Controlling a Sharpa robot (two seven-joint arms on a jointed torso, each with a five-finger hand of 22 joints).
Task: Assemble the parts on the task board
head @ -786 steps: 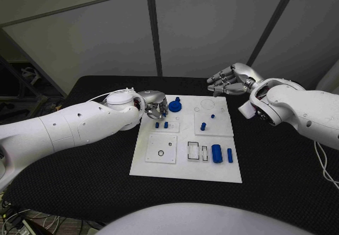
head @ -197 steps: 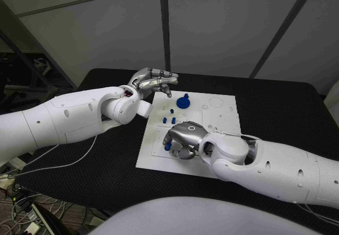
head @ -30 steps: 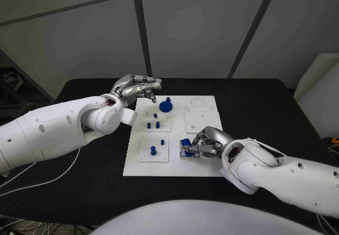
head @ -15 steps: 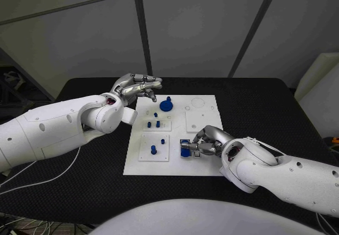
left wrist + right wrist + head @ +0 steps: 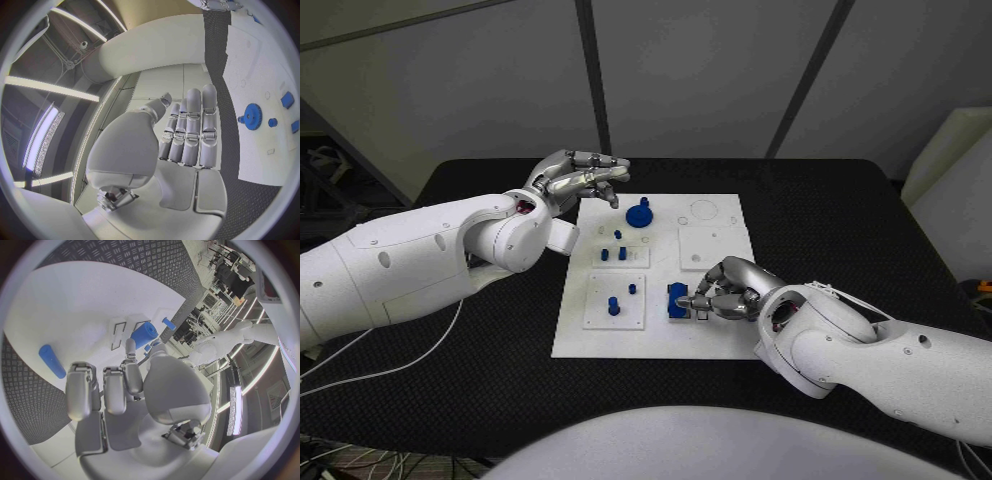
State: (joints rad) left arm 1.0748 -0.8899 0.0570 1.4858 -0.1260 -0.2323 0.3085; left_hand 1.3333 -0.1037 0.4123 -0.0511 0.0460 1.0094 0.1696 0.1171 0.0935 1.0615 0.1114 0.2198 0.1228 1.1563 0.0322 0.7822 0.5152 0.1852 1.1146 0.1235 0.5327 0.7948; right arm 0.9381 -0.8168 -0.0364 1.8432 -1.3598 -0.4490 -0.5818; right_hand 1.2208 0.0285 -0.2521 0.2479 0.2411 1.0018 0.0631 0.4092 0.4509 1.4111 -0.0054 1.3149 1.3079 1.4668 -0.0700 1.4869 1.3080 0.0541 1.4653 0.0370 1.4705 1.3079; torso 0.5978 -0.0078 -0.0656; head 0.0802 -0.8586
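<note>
The white task board [image 5: 718, 340] lies mid-table. My right hand [image 5: 728, 290] rests low over its near right part, thumb and a finger pinching a blue cylinder [image 5: 678, 298] that lies in the larger rectangular slot. The right wrist view shows that cylinder [image 5: 144, 335] at my fingertips [image 5: 129, 346], with a blue rod [image 5: 51, 361] lying loose on the board. My left hand [image 5: 581, 178] hovers above the board's far left corner, fingers side by side and holding nothing. A blue gear [image 5: 639, 215] stands at the far side, also in the left wrist view as the gear [image 5: 252, 116].
Two blue pegs [image 5: 610, 255] stand in a raised plate left of centre. Two pegs stand in the plate nearer me. The black table [image 5: 473, 350] stretches wide on both sides of the board, with my left forearm [image 5: 430, 255] over its left part.
The right hand has moved from the far right to the near right of the board and the blue cylinder in its fingers now lies in the larger slot. The left hand has risen and moved toward the far left.
</note>
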